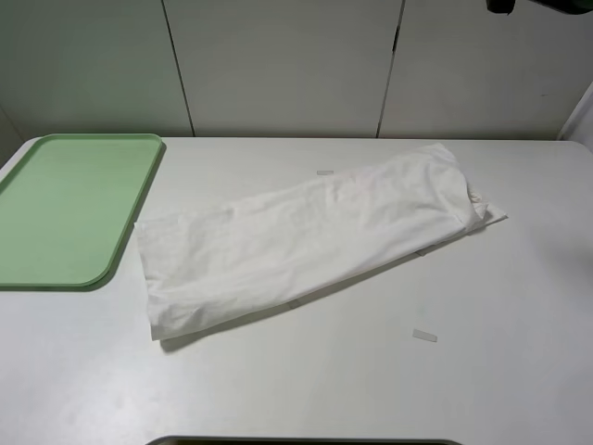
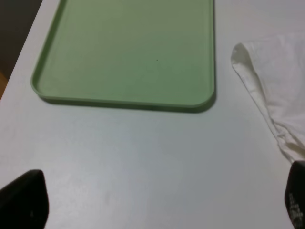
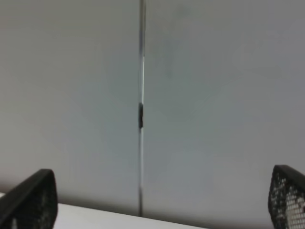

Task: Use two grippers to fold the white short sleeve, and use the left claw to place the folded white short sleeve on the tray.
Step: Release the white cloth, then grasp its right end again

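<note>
Left tool point(image 2: 159, 200) and right tool point(image 3: 158, 200) gape empty; shirt point(image 1: 306, 236) lies beside tray point(image 1: 65, 204), tape strips point(image 1: 424, 336) around.

The exterior high camera is looking down from above the near side of the flat white table point(image 1: 306, 371). It is facing the pale grey wall panels point(image 1: 278, 65) behind and taking in the whole surface from far off. The left wrist camera is sitting nearer and pointing steeply down. With the high view it is sharing the large light-green plastic tray point(image 2: 128, 47) and the adjoining end of the white cotton short sleeve point(image 2: 281, 81). The right wrist camera is facing the panels almost level, catching a dark vertical seam point(image 3: 141, 71) between two of them and a sliver of table. The high view is also showing such seams.
</note>
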Motion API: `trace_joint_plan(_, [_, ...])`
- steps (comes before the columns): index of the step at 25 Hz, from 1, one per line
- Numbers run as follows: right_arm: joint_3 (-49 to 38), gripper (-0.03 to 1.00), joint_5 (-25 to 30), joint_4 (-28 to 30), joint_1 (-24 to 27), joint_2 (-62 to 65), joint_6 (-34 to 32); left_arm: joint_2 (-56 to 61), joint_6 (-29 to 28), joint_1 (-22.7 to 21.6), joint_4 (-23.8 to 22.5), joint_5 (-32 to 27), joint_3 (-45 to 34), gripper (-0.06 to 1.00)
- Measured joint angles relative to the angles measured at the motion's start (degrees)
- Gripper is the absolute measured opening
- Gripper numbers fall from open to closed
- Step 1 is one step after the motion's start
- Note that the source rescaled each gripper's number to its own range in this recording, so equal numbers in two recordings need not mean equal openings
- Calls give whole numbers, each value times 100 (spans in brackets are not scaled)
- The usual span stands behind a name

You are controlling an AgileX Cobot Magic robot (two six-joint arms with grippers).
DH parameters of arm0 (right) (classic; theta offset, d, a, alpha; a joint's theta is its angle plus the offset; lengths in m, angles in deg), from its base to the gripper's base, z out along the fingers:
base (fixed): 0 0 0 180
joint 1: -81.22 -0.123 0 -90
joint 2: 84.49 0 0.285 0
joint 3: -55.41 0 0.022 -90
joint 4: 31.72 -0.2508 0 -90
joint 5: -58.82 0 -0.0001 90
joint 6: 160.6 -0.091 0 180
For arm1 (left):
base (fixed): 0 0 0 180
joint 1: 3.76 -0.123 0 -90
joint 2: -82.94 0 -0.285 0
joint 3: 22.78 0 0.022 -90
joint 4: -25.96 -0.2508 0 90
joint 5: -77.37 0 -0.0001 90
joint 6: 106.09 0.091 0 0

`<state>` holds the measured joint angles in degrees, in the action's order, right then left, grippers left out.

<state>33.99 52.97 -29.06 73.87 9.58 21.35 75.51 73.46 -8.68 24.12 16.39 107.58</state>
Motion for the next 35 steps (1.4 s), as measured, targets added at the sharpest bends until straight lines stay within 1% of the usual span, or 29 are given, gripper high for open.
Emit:
trace_joint_plan(4, [0,97,-5,-13,0,0,-323,0,0,0,0,0,0,100])
trace_joint_plan(8, [0,97,-5,10,0,0,-329,0,0,0,0,0,0,100])
trace_joint_plan(9, [0,97,21,127,0,0,-285,0,0,0,0,0,0,100])
trace_joint_plan(11, [0,97,31,145,0,0,-276,0,0,0,0,0,0,100])
trace_joint_plan(13, [0,97,167,343,0,0,-115,0,0,0,0,0,0,100])
trace_joint_plan(14, [0,97,396,563,0,0,123,0,0,0,0,0,0,100])
trace_joint_plan(15, [0,97,396,563,0,0,123,0,0,0,0,0,0,100])
trace_joint_plan(16, [0,97,691,688,0,0,334,0,0,0,0,0,0,100])
trace_joint_plan(19, [0,97,968,718,0,0,436,0,0,0,-1,0,0,100])
trace_joint_plan(21, [0,97,1596,730,0,-30,480,0,0,0,-7,0,0,100])
trace_joint_plan(23, [0,97,1928,737,0,-107,487,0,0,0,-6,0,0,100])
trace_joint_plan(24, [0,97,1928,737,0,-107,487,0,0,0,-6,0,0,100])
trace_joint_plan(25, [0,97,2102,737,0,-168,493,0,0,0,-8,0,0,100])
trace_joint_plan(26, [0,97,2158,731,0,-193,499,0,0,0,-13,0,0,100])
trace_joint_plan(28, [0,97,2445,623,18,-349,639,0,0,0,-13,0,0,100])
trace_joint_plan(30, [0,97,2510,330,67,-482,843,0,0,0,-13,0,0,100])
trace_joint_plan(31, [0,97,2509,105,117,-558,1071,0,0,0,-13,0,0,100])
trace_joint_plan(32, [0,97,2509,-349,190,-720,1429,4,0,0,-13,0,0,100])
trace_joint_plan(33, [33,97,2572,-632,234,-854,2069,4,0,0,-13,0,0,100])
trace_joint_plan(34, [33,97,2572,-632,234,-854,2069,4,0,0,-13,0,0,100])
trace_joint_plan(35, [90,97,2617,-855,276,-943,2270,4,0,0,-13,0,0,100])
